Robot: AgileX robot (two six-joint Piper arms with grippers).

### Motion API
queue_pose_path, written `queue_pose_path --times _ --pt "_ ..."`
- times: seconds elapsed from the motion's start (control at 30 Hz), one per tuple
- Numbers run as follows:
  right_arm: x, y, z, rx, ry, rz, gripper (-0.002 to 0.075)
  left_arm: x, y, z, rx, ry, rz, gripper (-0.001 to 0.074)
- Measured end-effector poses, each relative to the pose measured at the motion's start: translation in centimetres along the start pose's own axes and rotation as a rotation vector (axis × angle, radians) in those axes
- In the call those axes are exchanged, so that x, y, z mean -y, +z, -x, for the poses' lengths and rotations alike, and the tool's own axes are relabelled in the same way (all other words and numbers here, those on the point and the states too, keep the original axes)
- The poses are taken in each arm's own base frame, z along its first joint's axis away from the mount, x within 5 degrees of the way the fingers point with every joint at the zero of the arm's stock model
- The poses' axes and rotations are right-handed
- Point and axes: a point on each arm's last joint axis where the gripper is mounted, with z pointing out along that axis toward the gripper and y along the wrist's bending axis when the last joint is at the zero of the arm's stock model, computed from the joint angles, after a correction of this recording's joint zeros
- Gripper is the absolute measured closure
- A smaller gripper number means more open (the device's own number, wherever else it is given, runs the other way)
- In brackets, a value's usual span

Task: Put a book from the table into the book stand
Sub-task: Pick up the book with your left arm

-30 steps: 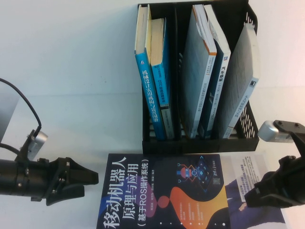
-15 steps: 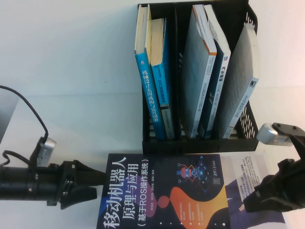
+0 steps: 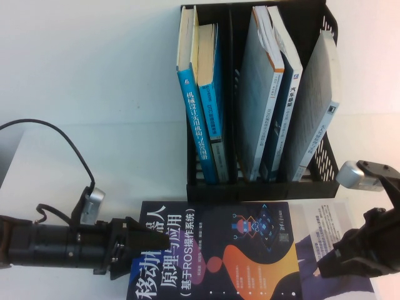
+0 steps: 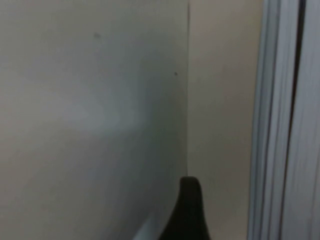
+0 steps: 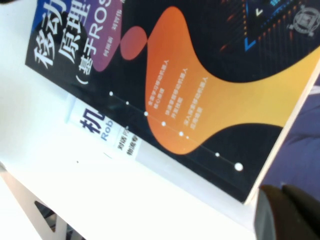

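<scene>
High view: the book [image 3: 219,250] lies flat on the desk [image 3: 94,94] just in front of the book stand [image 3: 259,184], overlapping a white-covered book [image 3: 331,244]. At its left edge, the left gripper [image 3: 147,240] has its fingers spread wide, the upper one lying over the cover. By the book's right edge sits the right gripper [image 3: 328,265]; its fingers are pressed together.

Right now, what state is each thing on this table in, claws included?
Dark navy book: lying flat, cover up.
White book: flat, partly under the navy one.
Book stand: upright, books in its slots.
Left claw: open, over the navy book's left edge.
Right claw: raised, at the navy book's right edge.
</scene>
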Motion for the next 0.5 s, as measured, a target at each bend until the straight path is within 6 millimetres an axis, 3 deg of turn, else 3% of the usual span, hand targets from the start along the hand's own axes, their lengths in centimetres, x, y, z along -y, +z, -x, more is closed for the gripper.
queue_pose_path --times 0.13,0.33,0.5 --pt "-0.08 0.0 0.05 0.005 0.009 0.009 0.0729 0.19 0.33 -0.08 -0.006 0.002 -0.006 0.023" --pt "-0.13 0.0 0.08 0.009 0.014 0.014 0.0729 0.36 0.32 -0.15 -0.014 0.008 -0.031 0.0601" --pt "-0.15 0.0 0.08 0.009 0.0 0.016 0.0729 0.9 0.06 0.21 -0.028 0.069 -0.024 0.0622"
